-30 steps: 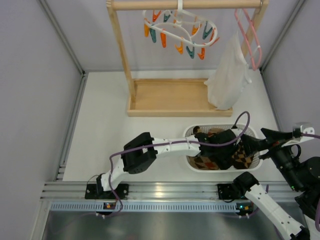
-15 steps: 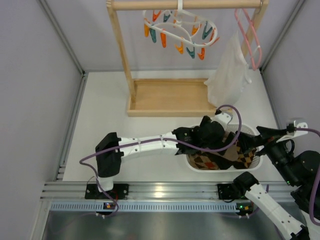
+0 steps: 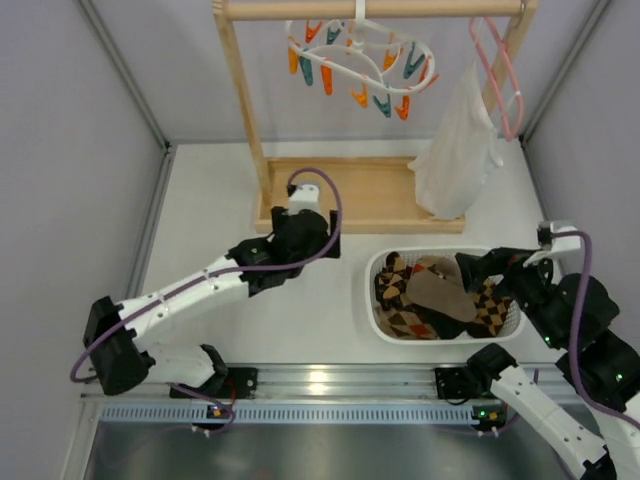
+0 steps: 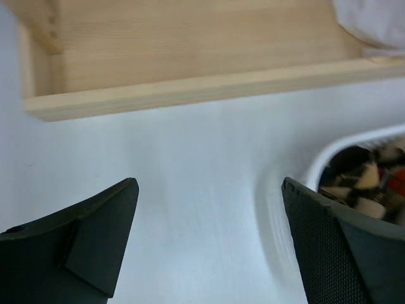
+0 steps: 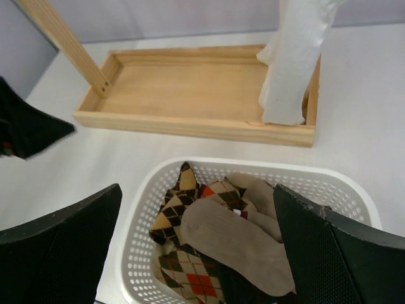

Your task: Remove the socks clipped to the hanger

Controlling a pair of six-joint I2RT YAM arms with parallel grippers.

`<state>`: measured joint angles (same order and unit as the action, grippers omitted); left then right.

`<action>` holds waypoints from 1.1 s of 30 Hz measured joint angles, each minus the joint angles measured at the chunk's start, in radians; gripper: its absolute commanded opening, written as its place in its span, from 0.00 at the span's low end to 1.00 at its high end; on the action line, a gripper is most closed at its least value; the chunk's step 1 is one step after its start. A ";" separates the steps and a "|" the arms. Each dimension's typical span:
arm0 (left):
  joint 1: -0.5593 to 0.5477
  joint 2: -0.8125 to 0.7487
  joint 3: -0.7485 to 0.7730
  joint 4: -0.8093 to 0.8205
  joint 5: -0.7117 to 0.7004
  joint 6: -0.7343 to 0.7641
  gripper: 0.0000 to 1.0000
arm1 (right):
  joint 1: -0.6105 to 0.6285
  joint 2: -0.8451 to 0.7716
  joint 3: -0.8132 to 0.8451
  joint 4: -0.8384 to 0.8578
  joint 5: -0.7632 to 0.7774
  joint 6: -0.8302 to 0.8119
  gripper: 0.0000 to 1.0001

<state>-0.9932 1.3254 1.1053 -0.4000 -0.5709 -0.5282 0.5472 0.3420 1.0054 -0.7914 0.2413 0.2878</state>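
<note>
Table (image 3: 210,230): open white surface is seen left of the basket (image 3: 372,290) and in front of the wooden rack (image 3: 340,195); walls close in on both sides. The basket is set near the front edge, just short of the rack's tray. The socks (image 3: 440,300), argyle and tan, are heaped inside it. The hanger (image 3: 360,45) is hung from the rack's top rail and is recorded only from above. Left fingers (image 4: 88,240) are spread, nothing held, over bare table between tray and basket. Right fingers (image 5: 57,253) are released over the basket; the sock pattern is resolved best in this wrist view.
</note>
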 measured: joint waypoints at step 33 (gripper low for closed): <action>0.399 -0.890 -0.144 -0.351 0.037 0.281 0.98 | 0.000 -0.010 -0.061 -0.041 0.272 -0.136 0.99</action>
<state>-0.5938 0.4355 0.9615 -0.7509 -0.5343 -0.2470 0.5472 0.3325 0.9443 -0.8326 0.5133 0.1516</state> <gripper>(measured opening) 0.984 0.993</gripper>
